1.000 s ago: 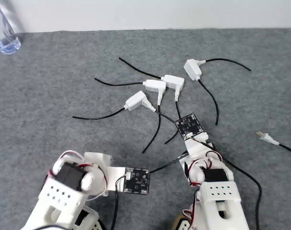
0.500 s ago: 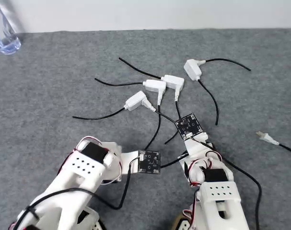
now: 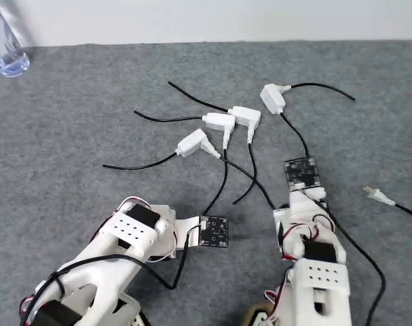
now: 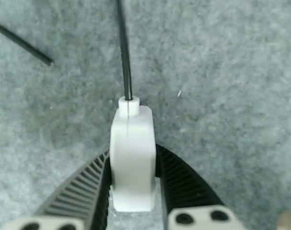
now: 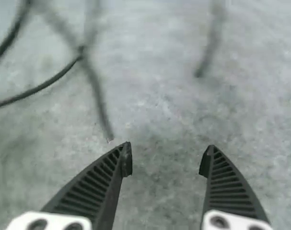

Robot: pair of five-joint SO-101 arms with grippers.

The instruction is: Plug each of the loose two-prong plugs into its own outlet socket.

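Plugs and sockets (image 3: 219, 122), white on black cords, scattered over the grey desk (image 3: 70, 122); four pairs seen seated, so judged a late stage. At the near left, pinches with the left tool (image 4: 132, 155) a white connector (image 4: 131, 129), cord leaving its far end; cannot tell whether plug or socket. Beside it, hovers with the right tool (image 5: 167, 160) spread and empty, low over bare desk near loose cords. Farther back, four white joined pairs, two of them touching. Smallest, well apart toward the right edge: a two-prong plug (image 3: 377, 195), lying free. Left to do, probably: only the last pairing.
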